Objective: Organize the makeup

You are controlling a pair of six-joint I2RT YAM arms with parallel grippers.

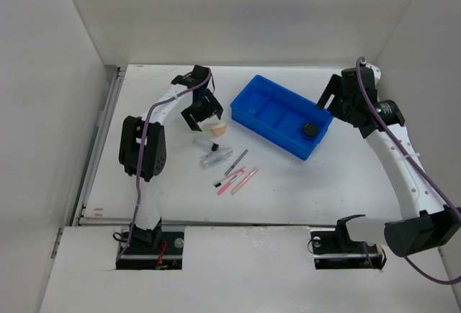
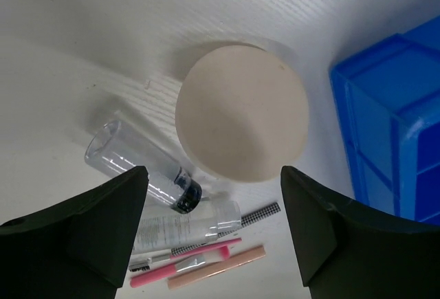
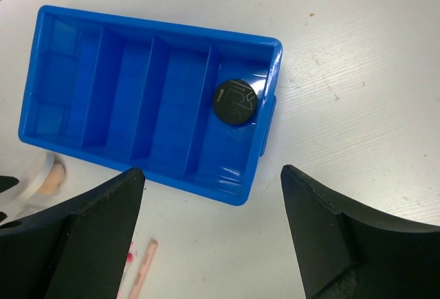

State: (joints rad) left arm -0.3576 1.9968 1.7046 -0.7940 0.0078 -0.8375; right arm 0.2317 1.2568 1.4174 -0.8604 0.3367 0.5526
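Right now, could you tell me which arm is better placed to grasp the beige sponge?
The left: the left gripper, open, hangs directly over the sponge, while the right gripper hovers over the blue tray.

Beige sponge (image 1: 218, 127) half under left pincer (image 1: 204, 118) overhead; blue tray (image 2: 388, 127) partly off left wrist view

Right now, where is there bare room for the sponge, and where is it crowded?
Bare: every tray compartment except the end one holding the black compact, and the table between tray and near edge. Crowded: left of the tray, where sponge, vials, brush and pink sticks cluster.
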